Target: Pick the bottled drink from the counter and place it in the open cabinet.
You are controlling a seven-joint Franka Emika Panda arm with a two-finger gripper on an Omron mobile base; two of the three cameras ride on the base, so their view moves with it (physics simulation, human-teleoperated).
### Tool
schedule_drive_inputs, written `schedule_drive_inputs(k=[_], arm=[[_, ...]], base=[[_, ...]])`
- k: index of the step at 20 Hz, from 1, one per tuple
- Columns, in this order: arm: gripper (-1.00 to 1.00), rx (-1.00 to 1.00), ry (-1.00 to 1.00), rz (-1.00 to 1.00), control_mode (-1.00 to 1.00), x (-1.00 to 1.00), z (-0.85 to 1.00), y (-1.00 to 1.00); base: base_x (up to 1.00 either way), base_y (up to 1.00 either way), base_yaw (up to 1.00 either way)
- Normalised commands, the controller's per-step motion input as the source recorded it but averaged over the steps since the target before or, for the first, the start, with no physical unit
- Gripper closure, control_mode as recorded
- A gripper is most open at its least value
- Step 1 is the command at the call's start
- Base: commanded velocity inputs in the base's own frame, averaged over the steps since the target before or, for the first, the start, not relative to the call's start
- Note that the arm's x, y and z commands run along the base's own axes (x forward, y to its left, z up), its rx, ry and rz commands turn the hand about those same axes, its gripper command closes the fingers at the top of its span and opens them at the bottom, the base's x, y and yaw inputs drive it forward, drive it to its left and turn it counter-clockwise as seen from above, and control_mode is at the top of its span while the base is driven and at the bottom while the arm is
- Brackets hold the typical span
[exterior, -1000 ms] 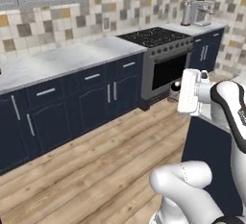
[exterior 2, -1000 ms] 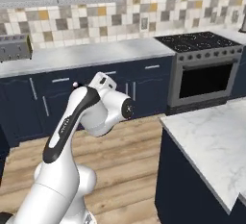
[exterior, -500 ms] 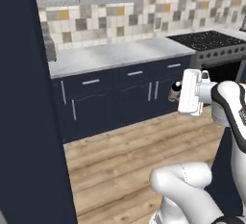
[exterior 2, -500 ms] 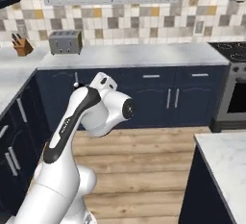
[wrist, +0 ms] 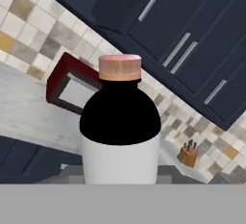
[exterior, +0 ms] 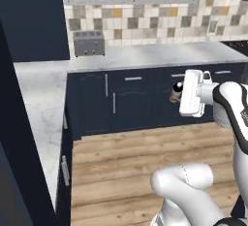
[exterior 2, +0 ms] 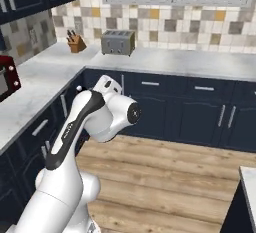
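Observation:
The bottled drink (wrist: 120,122) stands close before the hand camera, with a pinkish-tan end, a black shoulder and a white body. In the left base view a small bit of it (exterior: 177,90) pokes out left of the white hand, held in my gripper (exterior: 176,94), which is shut on it in mid-air above the wooden floor. A corner of the marble counter (exterior 2: 249,176) on its navy base shows at the lower right. Navy wall cabinets (wrist: 192,35) with silver bar handles hang beyond the bottle; I cannot tell which is the open cabinet.
A grey toaster (exterior 2: 118,42) and a knife block (exterior 2: 76,42) sit on the L-shaped wall worktop (exterior: 38,99). A red microwave (exterior 2: 7,79) stands at the left. A tall navy panel (exterior: 14,147) rises close by on the left. Wooden floor (exterior 2: 170,172) lies ahead.
The whole picture has swept sideways: the camera turned left, the stove nearly left the views, and the toaster, knife block and corner worktop came in. The arm still holds the bottle the same way.

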Motion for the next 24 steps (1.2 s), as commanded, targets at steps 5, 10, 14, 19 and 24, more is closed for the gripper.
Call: schedule_drive_inputs(k=[5,10,14,19,24], arm=[[1.0,0.0,0.0,0.0,1.0,0.0,0.0,0.0],[1.0,0.0,0.0,0.0,1.0,0.0,0.0,0.0],[1.0,0.0,0.0,0.0,1.0,0.0,0.0,0.0],[1.0,0.0,0.0,0.0,1.0,0.0,0.0,0.0],[1.0,0.0,0.0,0.0,1.0,0.0,0.0,0.0]], base=[[-0.13,-0.02,0.46],[-0.15,-0.02,0.44],[-0.14,0.0,0.44],[-0.13,0.0,0.44],[-0.1,0.0,0.43]])
